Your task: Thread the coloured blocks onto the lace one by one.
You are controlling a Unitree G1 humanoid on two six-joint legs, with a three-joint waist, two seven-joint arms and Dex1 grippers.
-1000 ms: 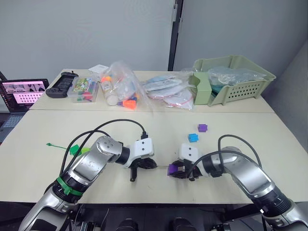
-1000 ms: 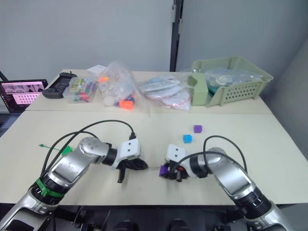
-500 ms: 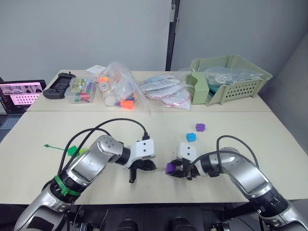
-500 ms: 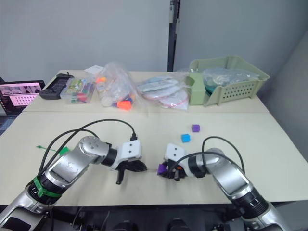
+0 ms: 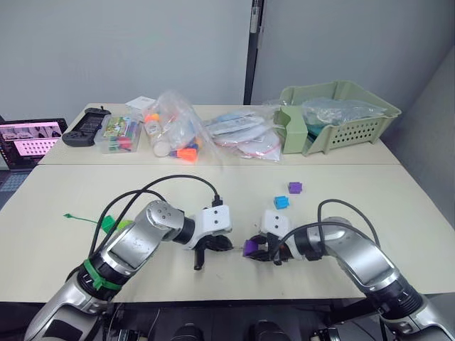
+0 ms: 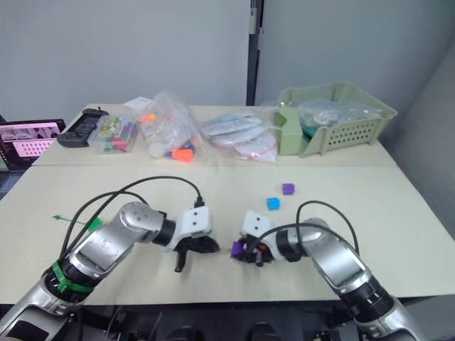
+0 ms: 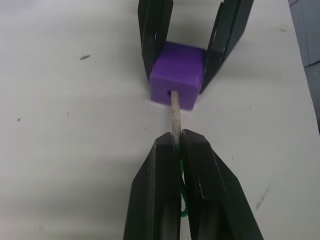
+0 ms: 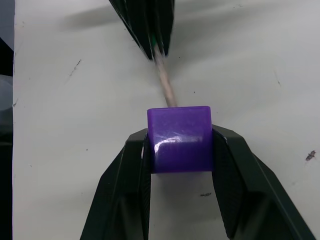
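A small purple cube (image 8: 179,138), glossy with a hole in one face, is clamped between the two black fingers of the right claw (image 8: 180,150) just above the pale tabletop (image 5: 355,185), near its front edge. The left claw (image 7: 176,150) faces it closely, its fingers pressed together on the lace (image 7: 175,112), whose stiff pale tip pokes straight into the cube's hole. A short stretch of green cord shows between the left claw's fingers.

Behind the right claw, a blue cube (image 5: 282,202) and a second purple cube (image 5: 296,187) lie on the tabletop, close together and apart from both claws. Far to the robot's left, a green cube (image 5: 109,223) sits beside the left arm, with a thin green strand (image 5: 79,217) trailing outward from it.

Along the back of the tabletop stand a pale green basket (image 5: 355,124) holding bagged items, clear plastic bags (image 5: 174,131) with orange and coloured pieces, a clear box of coloured bits (image 5: 119,135), and a black controller (image 5: 82,133). A laptop (image 5: 28,138) sits at the far left. Thick black cables (image 5: 178,181) arch over both forearms.
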